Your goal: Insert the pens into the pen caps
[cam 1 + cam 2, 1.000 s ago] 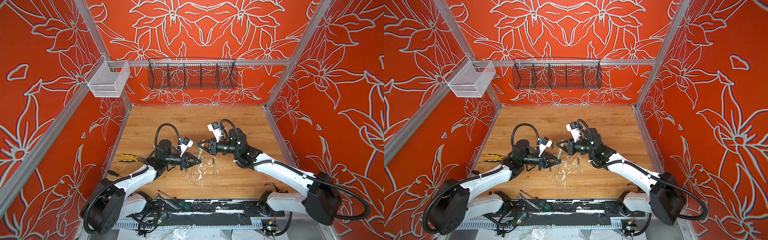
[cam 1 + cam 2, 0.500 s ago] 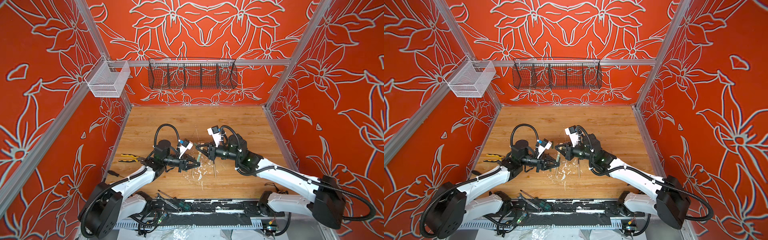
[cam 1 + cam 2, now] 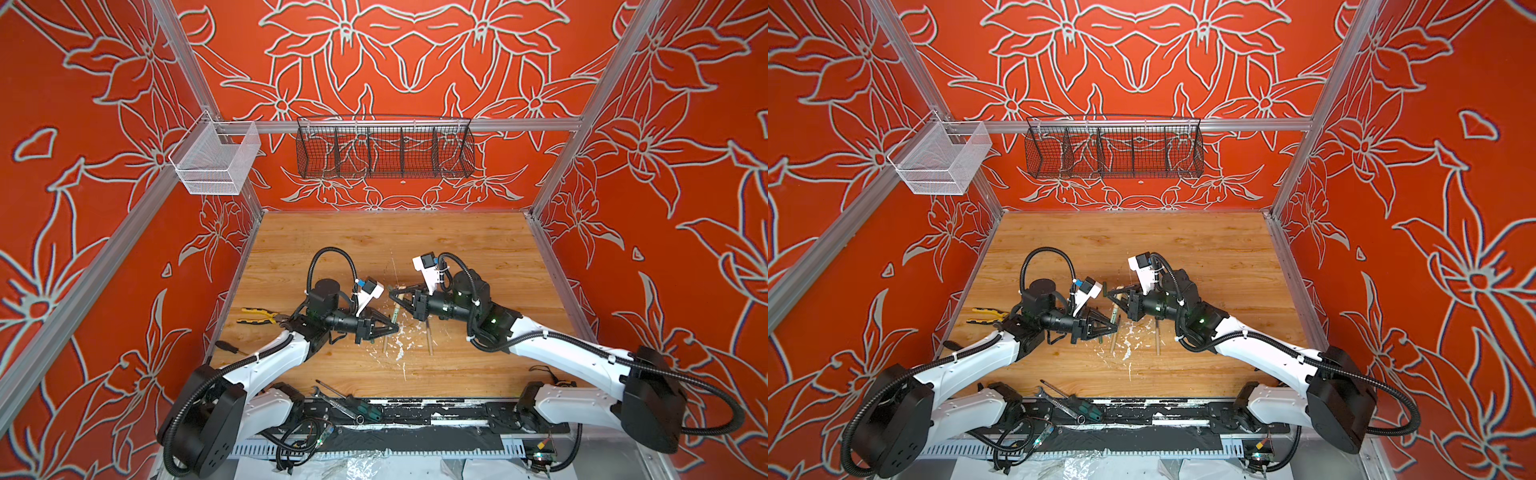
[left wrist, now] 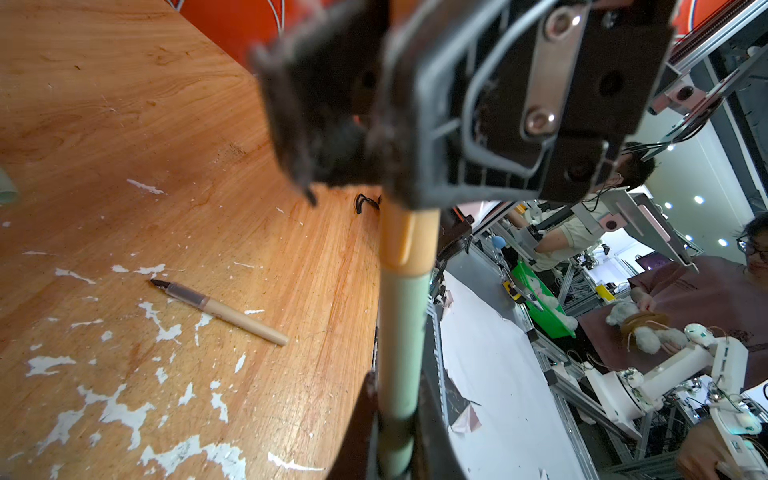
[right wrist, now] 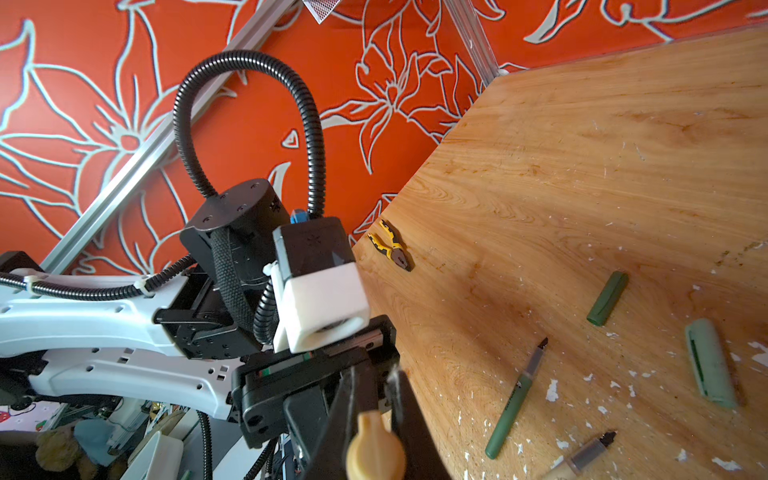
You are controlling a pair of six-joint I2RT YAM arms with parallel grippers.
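No word, name or number can be read anywhere.

The long green plastic pen [image 5: 509, 409] has a thin line of dark print along its barrel. The letters are too small to read. This pen lies flat on the light brown wooden table [image 5: 582, 166], a little toward 6 o'clock from the table's middle as the top views look at it.

The black and white camera box [image 5: 320, 282] on the left arm has 1 tiny star-like mark on its black face. It is a sign, not a word. In a top view this box [image 3: 368, 287] sits near the table's middle, slightly toward 9 o'clock.
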